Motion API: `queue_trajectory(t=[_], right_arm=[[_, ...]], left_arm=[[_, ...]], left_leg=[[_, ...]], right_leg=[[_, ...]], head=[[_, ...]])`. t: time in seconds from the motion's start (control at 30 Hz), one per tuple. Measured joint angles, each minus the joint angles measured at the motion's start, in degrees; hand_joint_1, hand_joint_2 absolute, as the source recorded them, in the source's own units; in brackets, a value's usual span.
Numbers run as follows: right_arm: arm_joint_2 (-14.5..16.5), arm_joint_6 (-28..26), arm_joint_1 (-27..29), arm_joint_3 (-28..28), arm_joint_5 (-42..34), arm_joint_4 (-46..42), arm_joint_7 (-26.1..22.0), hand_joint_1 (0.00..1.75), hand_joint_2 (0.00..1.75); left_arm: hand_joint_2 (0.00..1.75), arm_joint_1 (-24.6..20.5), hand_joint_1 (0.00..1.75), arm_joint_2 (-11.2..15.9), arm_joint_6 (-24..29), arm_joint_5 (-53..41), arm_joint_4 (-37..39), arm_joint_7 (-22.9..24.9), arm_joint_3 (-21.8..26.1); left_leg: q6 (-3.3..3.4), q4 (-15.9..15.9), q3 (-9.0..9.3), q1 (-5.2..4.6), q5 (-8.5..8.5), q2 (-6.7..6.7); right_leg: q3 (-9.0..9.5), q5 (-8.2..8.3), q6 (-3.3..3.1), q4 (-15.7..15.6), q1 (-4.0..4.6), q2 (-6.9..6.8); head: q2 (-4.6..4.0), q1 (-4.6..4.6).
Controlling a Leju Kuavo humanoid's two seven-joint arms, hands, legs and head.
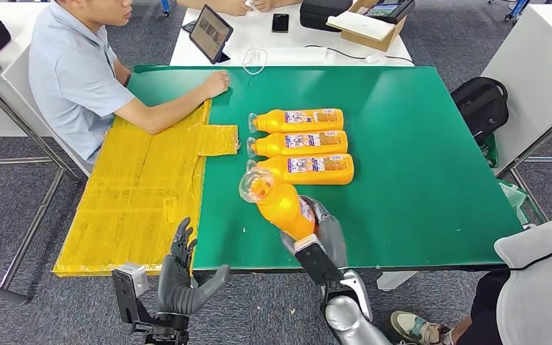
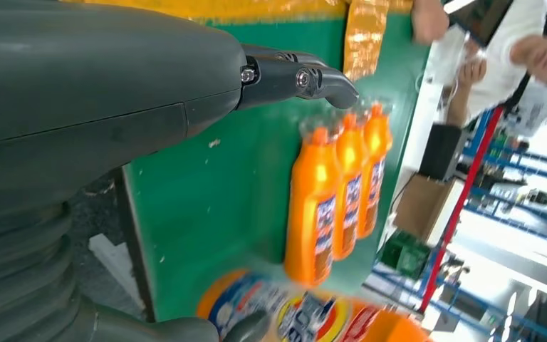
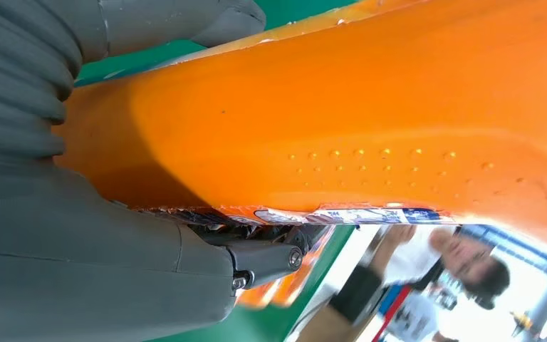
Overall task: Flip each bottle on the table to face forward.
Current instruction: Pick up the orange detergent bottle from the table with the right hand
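Three orange bottles lie side by side, labels up, on the green table (image 1: 417,144): the far one (image 1: 298,120), the middle one (image 1: 298,144) and the near one (image 1: 303,169). My right hand (image 1: 321,231) grips a fourth orange bottle (image 1: 277,198) by its lower body and holds it lifted and tilted, clear cap toward the far left. The right wrist view shows that bottle's plain orange side (image 3: 370,128) close up. My left hand (image 1: 181,277) is held open above the table's near edge, holding nothing. The left wrist view shows the three lying bottles (image 2: 338,192) and the held one (image 2: 306,317).
A yellow taped mat (image 1: 144,187) covers the table's left part. A person in a blue shirt (image 1: 79,72) sits at the far left with a hand on the table. Another person (image 1: 539,287) stands at the near right. A black bag (image 1: 481,104) lies right of the table.
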Motion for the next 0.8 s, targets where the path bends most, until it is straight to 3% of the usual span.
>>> queue_trajectory(t=[0.3,0.5,0.8], right_arm=[[2.52,2.88,-1.52,7.12,-0.01,0.72,0.44,1.75,1.75],[4.47,-0.04,-1.93,12.45,-0.57,2.41,0.21,1.75,1.75],[5.32,-3.99,-3.02,16.83,-0.79,6.04,-0.45,1.75,1.75]], left_arm=[[1.75,-1.29,0.00,0.63,-0.14,-1.41,1.42,1.06,-1.55],[1.75,-1.89,0.00,0.35,2.14,1.60,1.62,1.42,-1.37],[1.75,-2.66,0.00,0.14,-0.96,6.37,1.58,2.75,-1.50]], left_leg=[[0.00,-0.01,-0.05,0.03,0.01,0.00],[0.00,-0.01,-0.07,0.02,0.00,0.00],[0.00,-0.01,-0.09,0.02,0.00,-0.01]], right_leg=[[-0.06,0.00,-0.01,0.02,0.02,0.00],[-0.08,-0.01,-0.01,0.01,0.01,0.00],[-0.10,-0.01,-0.01,0.01,0.00,-0.01]], head=[[0.00,0.01],[0.00,0.01],[0.00,0.01]])
